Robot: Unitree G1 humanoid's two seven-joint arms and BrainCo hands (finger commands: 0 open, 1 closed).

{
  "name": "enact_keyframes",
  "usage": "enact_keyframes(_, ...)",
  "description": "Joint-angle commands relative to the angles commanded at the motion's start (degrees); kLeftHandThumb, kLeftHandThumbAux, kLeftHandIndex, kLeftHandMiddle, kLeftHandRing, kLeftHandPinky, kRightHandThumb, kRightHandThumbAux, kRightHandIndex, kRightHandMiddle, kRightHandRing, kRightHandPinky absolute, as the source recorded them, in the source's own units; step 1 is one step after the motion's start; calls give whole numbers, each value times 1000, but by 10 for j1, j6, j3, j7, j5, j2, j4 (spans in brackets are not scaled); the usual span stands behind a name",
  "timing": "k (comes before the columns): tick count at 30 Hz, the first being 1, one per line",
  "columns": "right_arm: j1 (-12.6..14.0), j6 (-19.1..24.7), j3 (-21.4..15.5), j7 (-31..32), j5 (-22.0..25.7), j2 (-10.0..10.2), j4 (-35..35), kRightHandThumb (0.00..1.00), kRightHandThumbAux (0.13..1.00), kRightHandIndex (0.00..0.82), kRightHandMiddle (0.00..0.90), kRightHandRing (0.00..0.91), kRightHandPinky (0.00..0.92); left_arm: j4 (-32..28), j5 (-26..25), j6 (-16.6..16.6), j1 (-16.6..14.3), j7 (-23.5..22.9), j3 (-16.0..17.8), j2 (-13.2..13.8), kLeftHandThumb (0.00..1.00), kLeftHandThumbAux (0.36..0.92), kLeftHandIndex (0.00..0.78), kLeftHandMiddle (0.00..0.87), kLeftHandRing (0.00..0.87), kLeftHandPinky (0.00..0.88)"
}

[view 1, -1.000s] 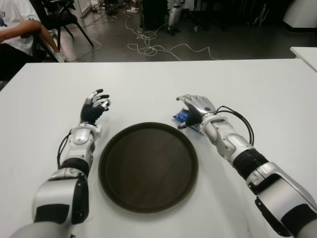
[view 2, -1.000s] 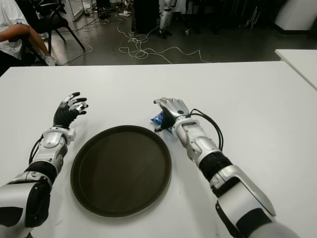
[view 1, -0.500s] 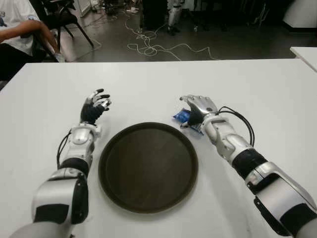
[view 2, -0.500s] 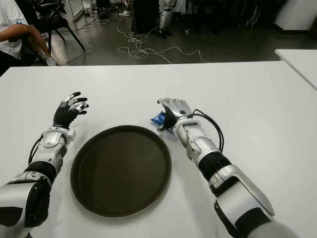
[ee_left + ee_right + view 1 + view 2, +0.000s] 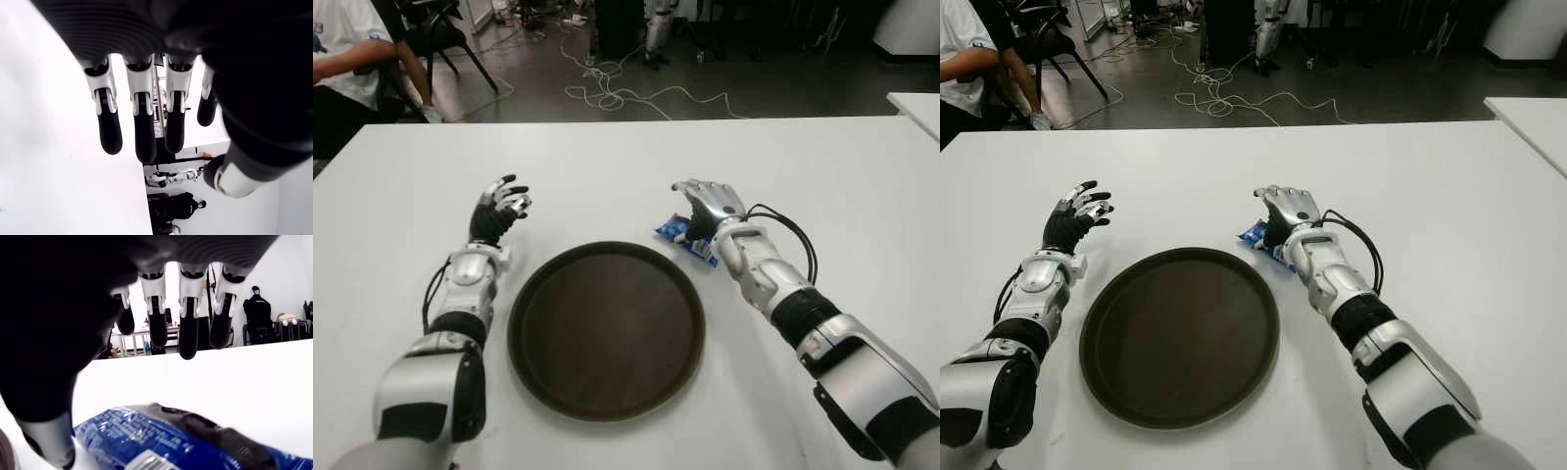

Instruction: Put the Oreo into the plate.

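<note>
Right hand (image 5: 710,208): positioned over the far-right end of a blue Oreo packet (image 5: 683,236), palm downward. In the right wrist view the fingers (image 5: 188,313) extend forward, spread and only slightly bent, their tips clear of the wrapper; the thumb (image 5: 44,431) hangs beside the near end of the packet. The hand holds nothing, and contact between palm and packet cannot be determined.

Oreo packet: lies flat on the white table (image 5: 822,176), just beyond the upper-right rim of the plate and outside it. Its blue wrapper with white print fills the lower part of the right wrist view (image 5: 161,440).

Plate (image 5: 607,328): a round, dark brown dish with a raised rim, placed on the table between the two forearms, nearer the robot than the packet. Nothing lies in it.

Left hand (image 5: 497,211): shown to the left of the plate, beyond its upper-left rim, and well apart from the packet. In the left wrist view its fingers (image 5: 139,127) hang loosely extended and separated, gripping nothing.

Background: beyond the far table edge, a dark floor with loose white cables (image 5: 617,93); at the far left, a seated person (image 5: 352,69) next to a black chair (image 5: 431,34). The corner of a second white table (image 5: 915,103) appears at the right edge.
</note>
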Motion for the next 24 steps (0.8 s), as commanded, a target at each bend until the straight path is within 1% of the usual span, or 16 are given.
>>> enact_keyframes(2,1,7,2,3,-2,-1,-5,0,772,217,243,282,303,0,1,-1,0,1,-1,0,439,683,174,281,304,331)
enact_keyframes(4,2,11,3,5,-3,-2,-8,0,754,205,226,257,268,-1,2,-2,1,2,-2,0,436,686,175,284,306,332)
enact_keyframes(6,3,18,4,7,-3,-2,-11,0,748,200,218,249,263,-1,2,-1,0,3,-2,0,434,685,176,284,307,331)
enact_keyframes(11,2,40,5,13,-5,0,-16,0,736,211,227,260,282,0,5,2,-1,8,-5,1,442,686,177,286,309,329)
enact_keyframes(16,1,52,6,14,-4,1,-17,0,756,254,268,320,336,-1,10,1,-1,13,-9,2,434,678,180,289,313,325)
enact_keyframes(20,-1,59,7,14,-4,1,-16,0,752,249,274,331,349,-1,13,-2,0,17,-12,2,426,677,181,290,313,323)
enact_keyframes(22,-2,61,8,18,-4,0,-15,0,735,221,245,291,313,-1,16,-3,0,18,-14,3,413,681,181,291,315,320)
enact_keyframes(24,-3,63,8,20,-4,0,-16,0,728,207,229,272,297,-1,17,-4,0,20,-16,3,406,682,180,291,316,316)
